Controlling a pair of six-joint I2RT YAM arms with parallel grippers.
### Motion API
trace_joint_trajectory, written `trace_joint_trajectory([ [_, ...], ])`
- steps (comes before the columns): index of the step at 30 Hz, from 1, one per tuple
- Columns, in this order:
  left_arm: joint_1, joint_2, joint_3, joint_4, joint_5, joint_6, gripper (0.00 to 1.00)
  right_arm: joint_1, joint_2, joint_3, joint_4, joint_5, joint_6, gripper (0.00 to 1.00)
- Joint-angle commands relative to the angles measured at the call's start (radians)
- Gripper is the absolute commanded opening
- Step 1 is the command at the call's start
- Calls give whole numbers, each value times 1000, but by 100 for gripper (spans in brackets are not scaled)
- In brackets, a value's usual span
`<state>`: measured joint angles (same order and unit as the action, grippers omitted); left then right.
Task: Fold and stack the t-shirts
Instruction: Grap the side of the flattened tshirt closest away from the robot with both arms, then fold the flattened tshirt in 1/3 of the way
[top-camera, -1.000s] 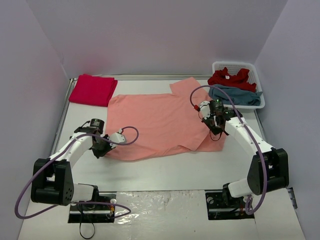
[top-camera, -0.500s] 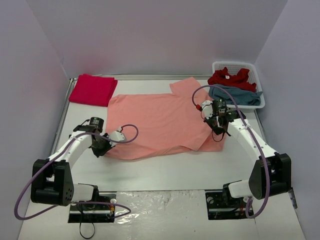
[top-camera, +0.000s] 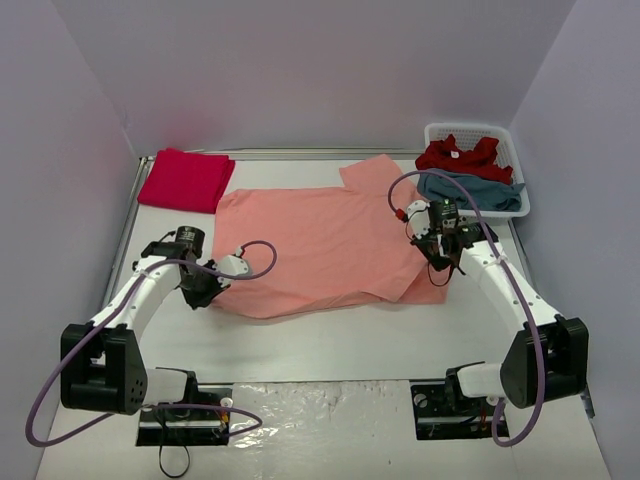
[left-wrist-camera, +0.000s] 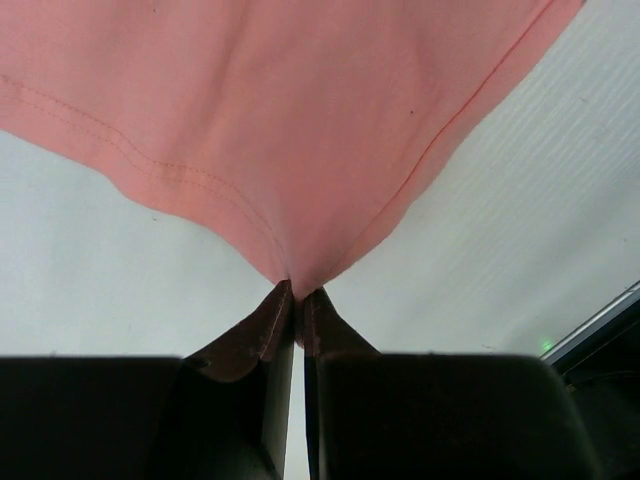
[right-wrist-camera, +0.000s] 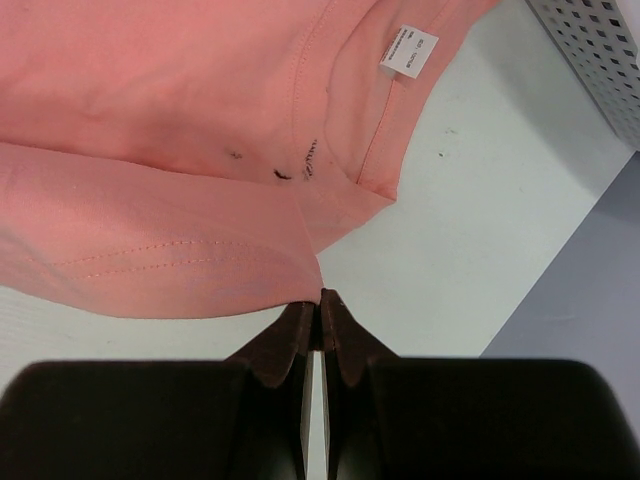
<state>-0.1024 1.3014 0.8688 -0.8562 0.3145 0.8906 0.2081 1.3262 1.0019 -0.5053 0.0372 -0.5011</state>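
Salmon tee (top-camera: 320, 240) — corners in both jaws

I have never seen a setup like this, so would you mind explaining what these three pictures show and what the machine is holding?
Two white robot arms stand at the near edge of the table, each ending in a two-finger gripper. The wide picture comes from a fixed camera above and behind them; the two close-ups come from cameras on the wrists. Spread on the table lies a salmon-orange cloth t-shirt. The left gripper is shut on one of its corners, the right gripper on its edge near the collar. At the far left lies a folded crimson red t-shirt. At the far right, a white slotted plastic basket holds a crumpled red t-shirt and a teal-blue t-shirt.
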Motion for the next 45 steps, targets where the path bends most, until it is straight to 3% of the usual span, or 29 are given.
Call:
trace_joint_trajectory([
  [1, 13, -30, 62, -64, 18, 33, 2, -12, -35, 36, -52, 9, -4, 0],
  [11, 27, -1, 119, -73, 0, 24, 2, -33, 8, 121, -59, 99, 13, 0],
  [35, 44, 105, 252, -110, -5, 11, 2, -52, 169, 322, -81, 99, 3, 0],
  [45, 44, 96, 217, -222, 51, 139, 2, -52, 163, 287, -81, 69, 10, 0],
])
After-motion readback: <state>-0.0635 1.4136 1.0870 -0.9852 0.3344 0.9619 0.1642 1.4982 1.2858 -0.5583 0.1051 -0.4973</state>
